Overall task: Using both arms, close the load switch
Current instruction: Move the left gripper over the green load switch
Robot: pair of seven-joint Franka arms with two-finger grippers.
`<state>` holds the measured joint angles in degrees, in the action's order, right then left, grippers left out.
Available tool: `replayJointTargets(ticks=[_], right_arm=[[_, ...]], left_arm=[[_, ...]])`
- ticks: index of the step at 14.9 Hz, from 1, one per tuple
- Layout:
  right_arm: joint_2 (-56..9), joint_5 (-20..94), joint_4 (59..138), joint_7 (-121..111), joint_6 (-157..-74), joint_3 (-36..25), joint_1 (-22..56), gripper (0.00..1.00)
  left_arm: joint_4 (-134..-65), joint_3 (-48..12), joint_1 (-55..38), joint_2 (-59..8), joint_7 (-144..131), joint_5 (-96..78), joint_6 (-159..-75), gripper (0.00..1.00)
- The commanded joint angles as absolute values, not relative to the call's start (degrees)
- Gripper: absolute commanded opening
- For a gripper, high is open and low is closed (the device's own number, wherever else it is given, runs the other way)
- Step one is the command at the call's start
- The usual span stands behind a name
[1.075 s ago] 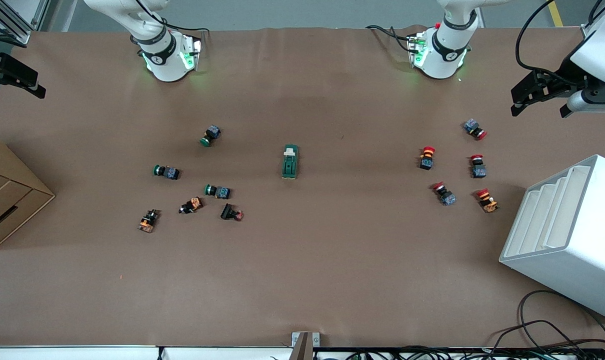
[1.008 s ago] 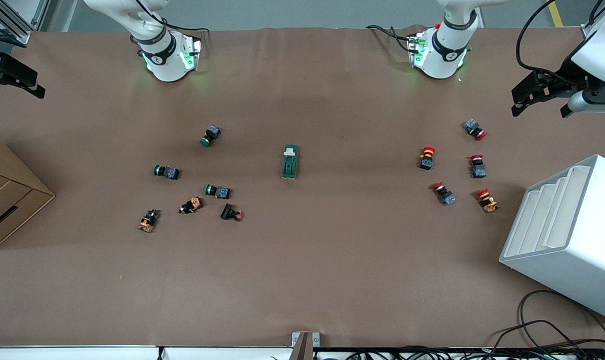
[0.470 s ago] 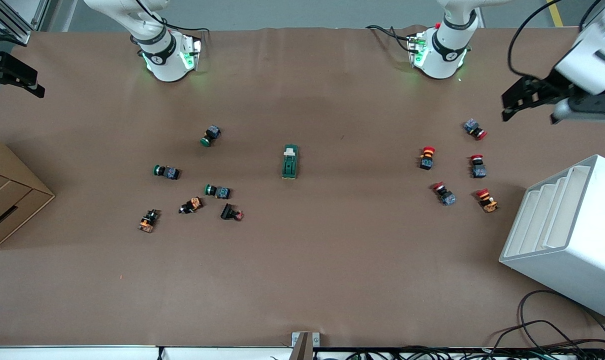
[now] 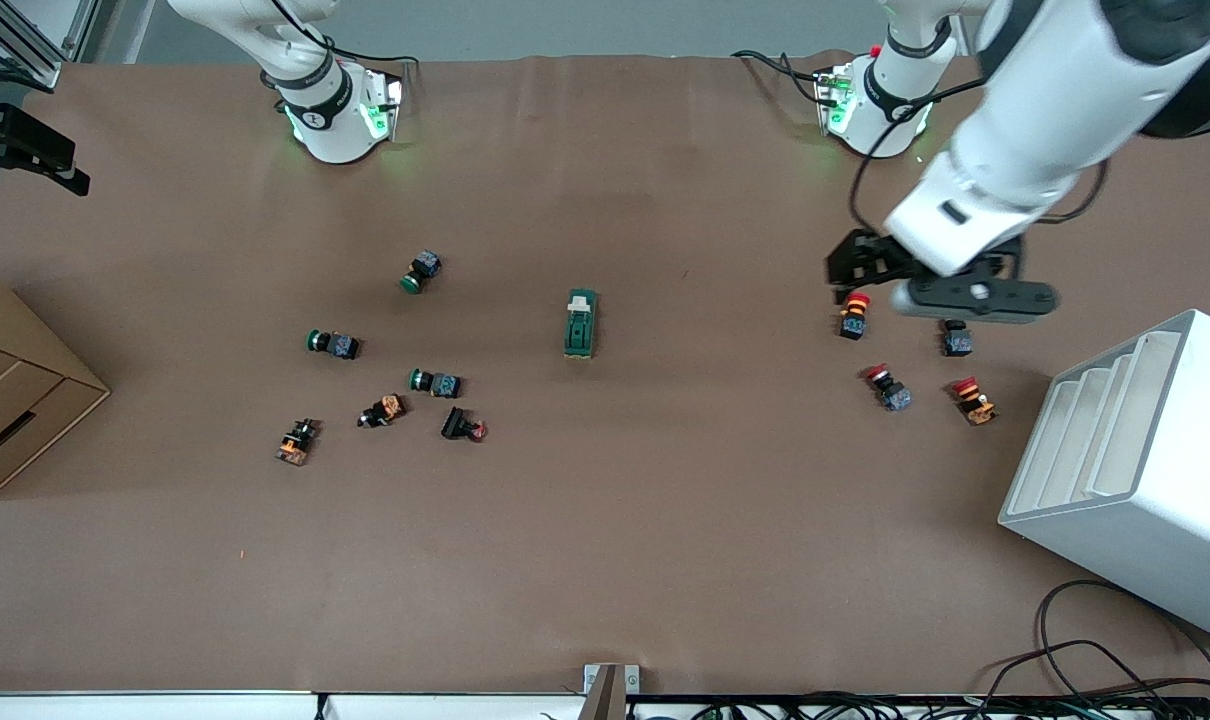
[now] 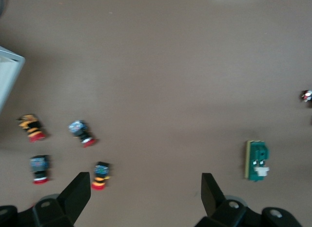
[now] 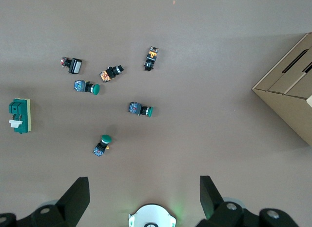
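The load switch, a dark green block with a cream-white handle piece, lies in the middle of the table. It also shows in the left wrist view and the right wrist view. My left gripper is open and empty in the air over the red-capped push buttons, toward the left arm's end of the table from the switch. Its fingers stand wide apart in the left wrist view. My right gripper is open and empty, held high at the right arm's end, and looks down past its own base.
Red-capped push buttons are scattered toward the left arm's end, and green-capped and other push buttons toward the right arm's end. A white slotted rack stands at the left arm's end. A cardboard box stands at the right arm's end.
My left arm has swung in from the table's end toward the middle and now hangs over the red-capped buttons, hiding one of them. The right arm and the load switch have not moved.
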<state>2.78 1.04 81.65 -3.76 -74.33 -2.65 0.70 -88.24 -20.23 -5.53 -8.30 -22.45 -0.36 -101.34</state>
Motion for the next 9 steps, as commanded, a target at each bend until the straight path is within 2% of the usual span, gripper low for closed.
replayJointTargets(ticks=[1, 9], right_arm=[[3.4, 1.1, 82.4, -4.0, -74.1, -2.5, 0.5, 1.0], [3.4, 2.4, 82.4, -4.5, -74.3, -2.7, 0.4, 1.0]], left_arm=[[-86.5, -20.2, -10.4, -12.5, -30.1, 2.9, -104.0, 1.0], [-86.8, -20.2, -29.6, -26.2, -65.9, 20.5, -117.0, 1.0]])
